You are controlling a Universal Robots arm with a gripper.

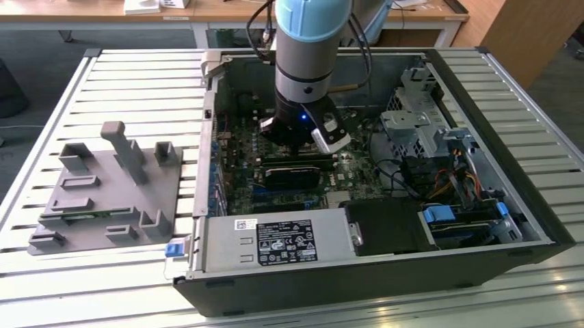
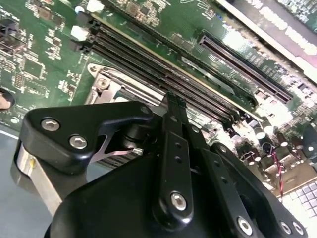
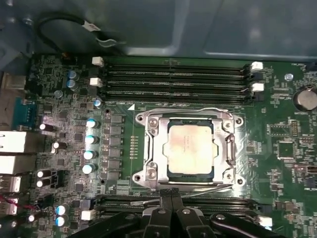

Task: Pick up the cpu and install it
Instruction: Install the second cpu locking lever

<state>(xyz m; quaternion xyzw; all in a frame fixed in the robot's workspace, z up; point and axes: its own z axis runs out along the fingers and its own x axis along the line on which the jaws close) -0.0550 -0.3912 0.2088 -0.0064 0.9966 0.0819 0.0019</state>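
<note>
CPU [image 3: 189,147]: silvery square chip, lying flat within the metal socket frame [image 3: 148,148] on the green motherboard [image 3: 277,148], seen in the first wrist view. Nothing grips it.

Memory slots [image 3: 173,79]: four long black rows just beside the socket frame; further slots lie on its opposite side, next to the gripper.

Gripper [image 3: 171,198]: black; jaws pressed together, pinching nothing, tips just short of the socket frame's edge in the first wrist view. In the second wrist view the gripper [image 2: 174,101] points down over the slots.

Arm [image 1: 306,61]: upright, reaching straight down into the open computer case [image 1: 511,205], wrist above the motherboard's middle.

Grey fixture block [image 1: 105,188]: on the slatted surface [image 1: 137,75], on the exterior view's left, close beside the case.
</note>
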